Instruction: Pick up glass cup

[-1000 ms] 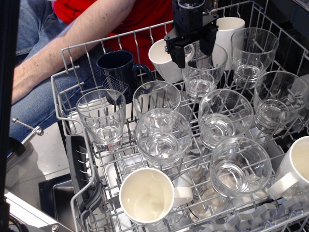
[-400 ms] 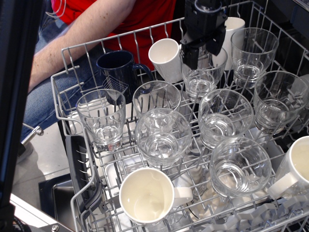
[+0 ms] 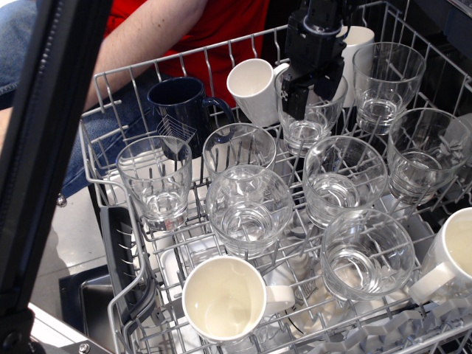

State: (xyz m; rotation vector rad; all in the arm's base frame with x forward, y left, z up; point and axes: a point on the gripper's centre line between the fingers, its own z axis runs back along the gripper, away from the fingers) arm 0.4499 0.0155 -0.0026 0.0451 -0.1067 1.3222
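Several clear glass cups stand upright in a wire dishwasher rack (image 3: 98,151). My black gripper (image 3: 309,94) hangs over the back-middle glass cup (image 3: 305,130), with its fingers lowered to the rim. The left finger (image 3: 290,99) is at the cup's left wall and the other finger is over the cup's mouth. The jaws look apart and not clamped on the glass. The cup rests in the rack. Other like glasses stand at the back right (image 3: 386,82) and in the middle (image 3: 344,177).
White mugs sit at the back (image 3: 253,87), front (image 3: 224,299) and right edge (image 3: 456,254). A dark blue mug (image 3: 179,103) is at the back left. A person's arm (image 3: 144,37) in a red shirt is behind the rack. A dark bar (image 3: 51,147) crosses the left foreground.
My gripper has moved right from the white mug and down onto the back-middle glass. Its fingers stand closer together than before. The dark bar at the left has swung further into view.
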